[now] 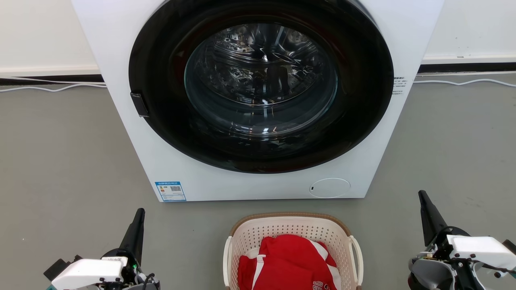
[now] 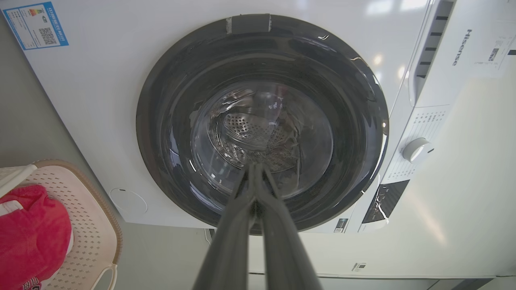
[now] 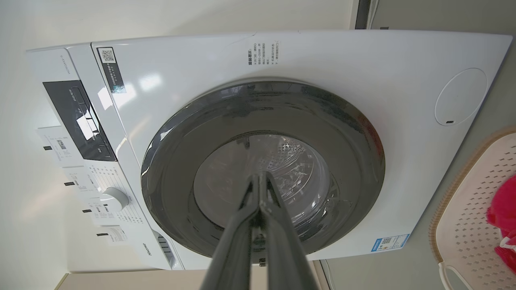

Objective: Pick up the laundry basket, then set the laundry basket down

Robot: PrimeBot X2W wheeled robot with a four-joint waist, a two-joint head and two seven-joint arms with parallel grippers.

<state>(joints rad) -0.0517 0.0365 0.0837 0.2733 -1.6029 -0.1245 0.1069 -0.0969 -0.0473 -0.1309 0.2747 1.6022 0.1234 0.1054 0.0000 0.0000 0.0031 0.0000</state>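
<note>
The laundry basket (image 1: 282, 231) is cream-white and perforated with a brown rim and white loop handles. It stands on the floor at the bottom centre of the head view, in front of the washer, with red clothing (image 1: 288, 264) inside. It also shows at the lower left in the left wrist view, laundry basket (image 2: 90, 233), and at the right edge in the right wrist view, laundry basket (image 3: 467, 225). My left gripper (image 1: 140, 211) is shut and empty, well to the basket's left. My right gripper (image 1: 422, 194) is shut and empty, off to its right. Both point at the washer.
A white front-loading washer (image 1: 375, 36) with a dark round door (image 1: 261, 84) stands right behind the basket. White cables (image 1: 463, 83) run along the wall's base. Grey floor (image 1: 64, 161) spreads to both sides of the washer.
</note>
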